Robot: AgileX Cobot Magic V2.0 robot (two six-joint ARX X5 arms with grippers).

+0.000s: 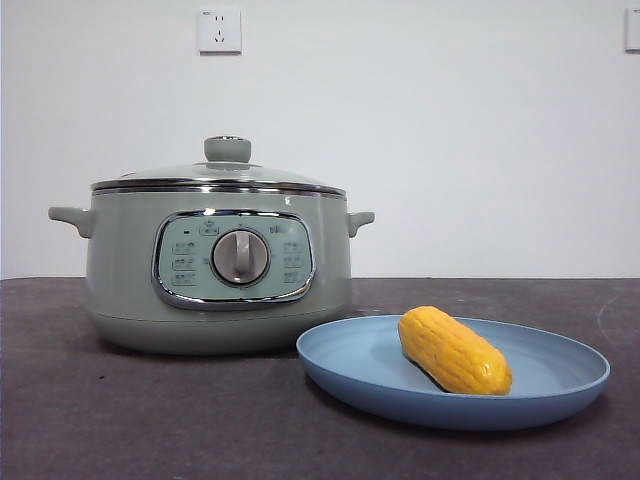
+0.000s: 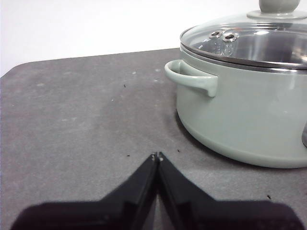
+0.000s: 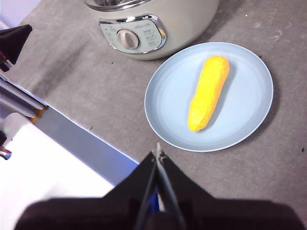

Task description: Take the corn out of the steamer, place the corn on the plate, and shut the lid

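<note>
Corn on plate, lid seated on steamer.
Left gripper pinched together, empty, low beside steamer handle; right gripper likewise pinched together, above plate's edge, nothing between.

Even bright light, soft shadows, pics sharp.

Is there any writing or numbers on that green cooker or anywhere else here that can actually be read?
No text can be read in any view.
Steamer control panel: small button labels and icons around the silver knob, too small and blurred to read.
Wall socket: only slots, no writing visible.
Lid, plate, corn: no markings.
</note>
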